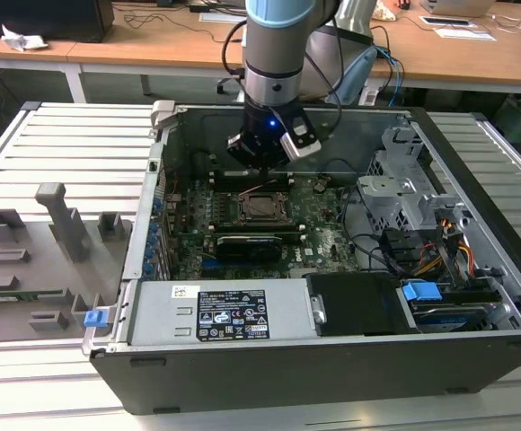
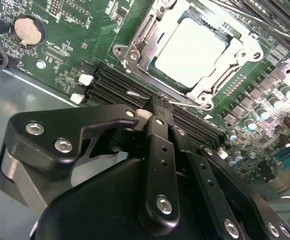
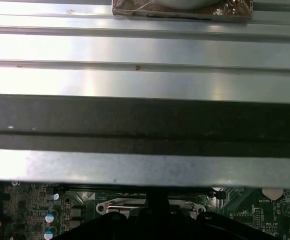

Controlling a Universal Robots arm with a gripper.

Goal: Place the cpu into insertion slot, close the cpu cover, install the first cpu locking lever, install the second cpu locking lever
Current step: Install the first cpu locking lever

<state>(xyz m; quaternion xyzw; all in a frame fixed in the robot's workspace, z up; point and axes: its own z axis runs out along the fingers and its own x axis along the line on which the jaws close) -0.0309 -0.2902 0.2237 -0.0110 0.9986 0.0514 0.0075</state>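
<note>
The cpu (image 2: pixel 187 47) lies silver face up in the insertion slot (image 1: pixel 262 207) on the green board. The cpu cover (image 2: pixel 135 42), a grey metal frame, lies flat around it, and the chip shows through its window. A thin locking lever rod (image 2: pixel 185 103) runs along the socket edge nearest my gripper. My gripper (image 2: pixel 157 106) hangs just above that edge, its black fingers (image 2: pixel 160 145) drawn together with the tips at the rod. Whether they grip the rod I cannot tell. In the exterior view my gripper (image 1: pixel 265 169) is inside the case, just behind the socket.
Black memory slots (image 2: pixel 112 85) run between gripper and socket. A coin battery (image 2: pixel 29 30) sits on the board. A long black card (image 1: pixel 256 242), a power supply (image 1: pixel 216 310) and a drive cage (image 1: pixel 404 193) crowd the case. A grey fixture plate (image 1: pixel 36 260) lies at the exterior view's left.
</note>
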